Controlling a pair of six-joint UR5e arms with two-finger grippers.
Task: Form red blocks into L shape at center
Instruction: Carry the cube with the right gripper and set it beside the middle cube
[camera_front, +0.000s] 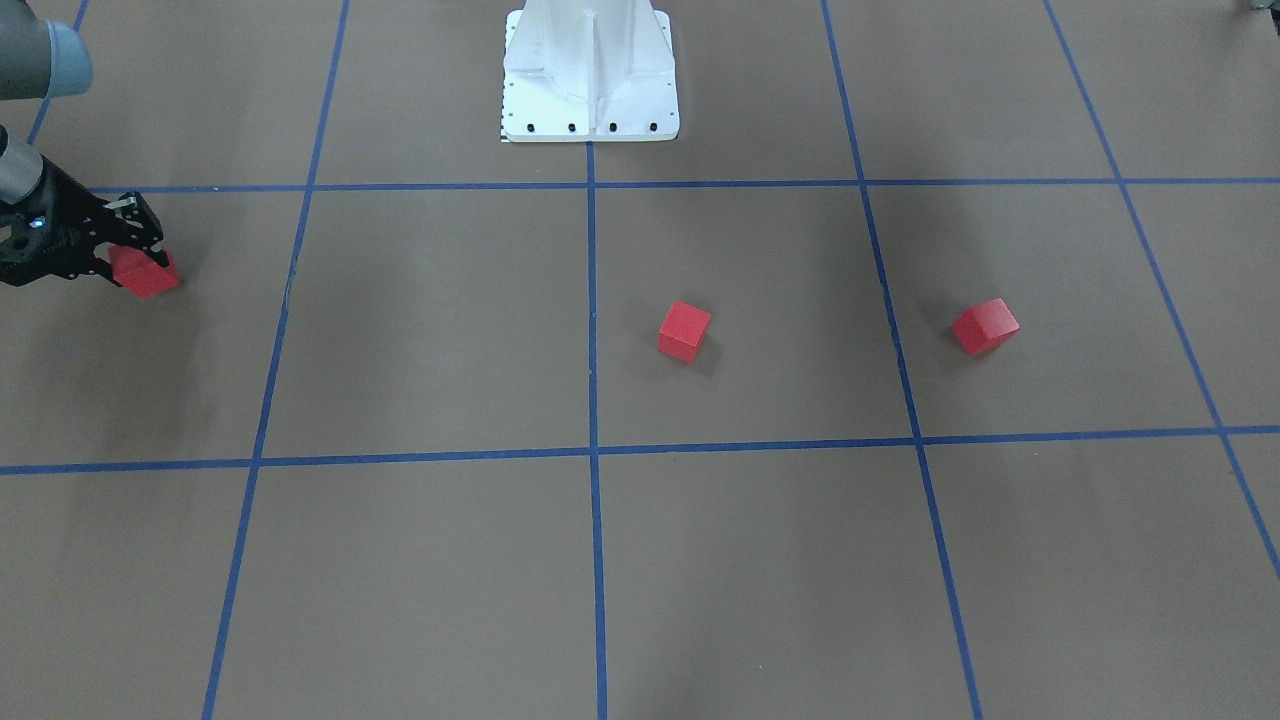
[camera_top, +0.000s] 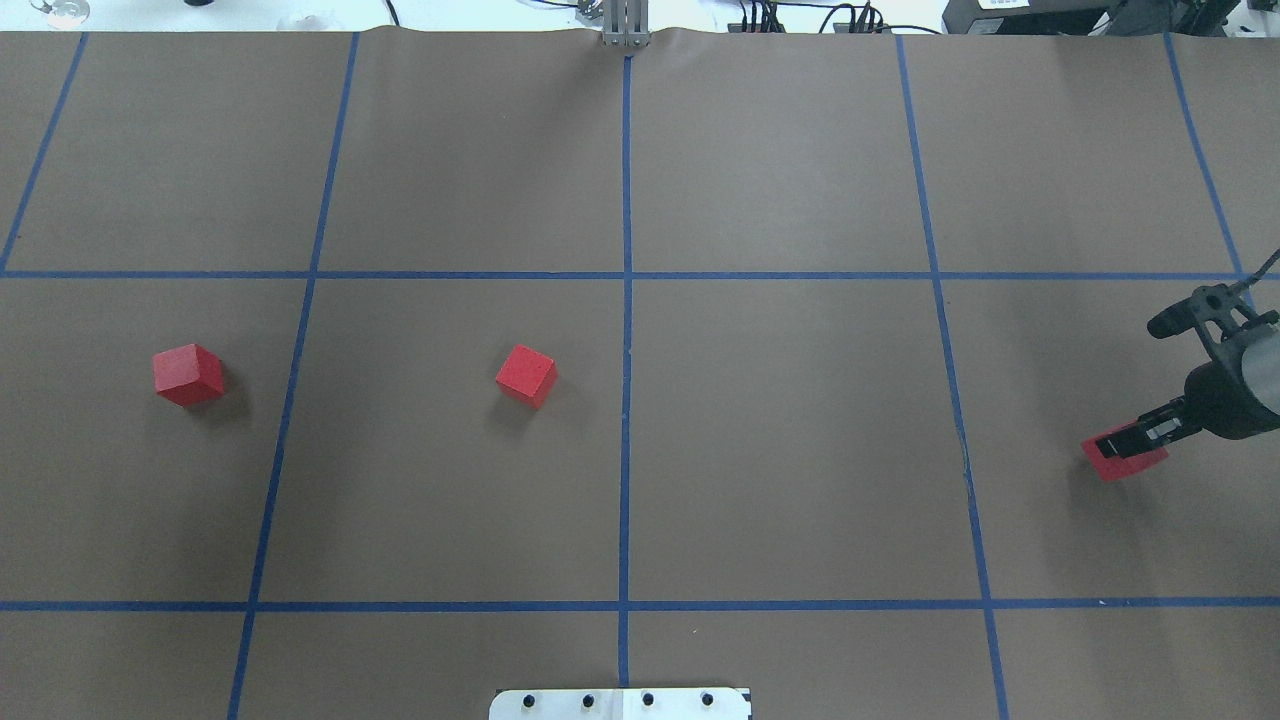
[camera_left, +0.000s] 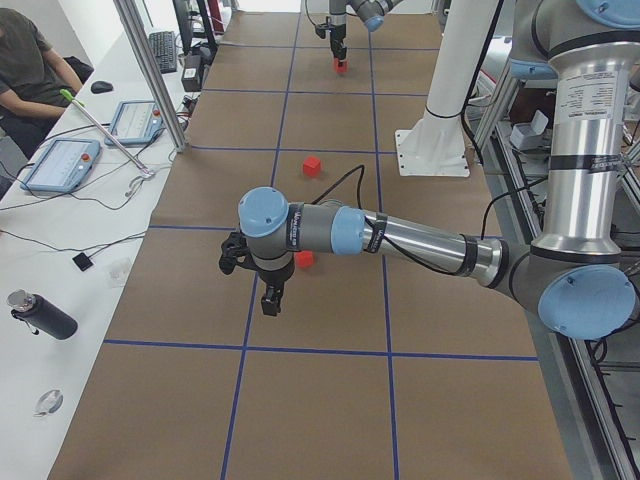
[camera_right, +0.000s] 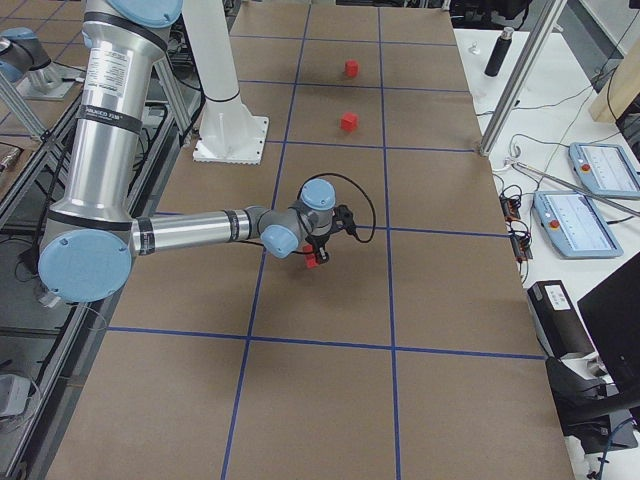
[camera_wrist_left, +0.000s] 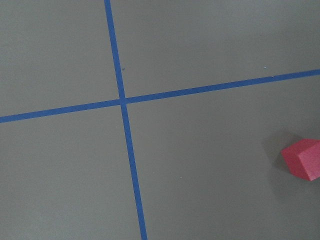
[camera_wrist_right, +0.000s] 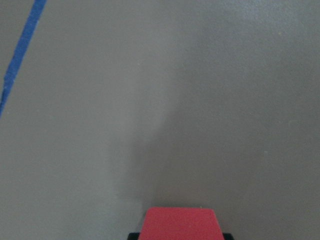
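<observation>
the right red block sat clamped between the fingers of my right gripper, out in the outer grid square on my right and well apart from the center; whether it touched the surface or hung just off it i could not tell; in my right wrist view only its top face showed, at the bottom edge, with black finger parts on either side of it.

the middle red block lay free on the surface, near the central blue line on my left side, turned askew to the grid; the left red block lay one square further out on my left, also askew, across another blue line from the middle one; all three were well apart from each other.

my left gripper pointed down near the left red block; it showed only in the side view, so i could not tell how its jaws stood.
</observation>
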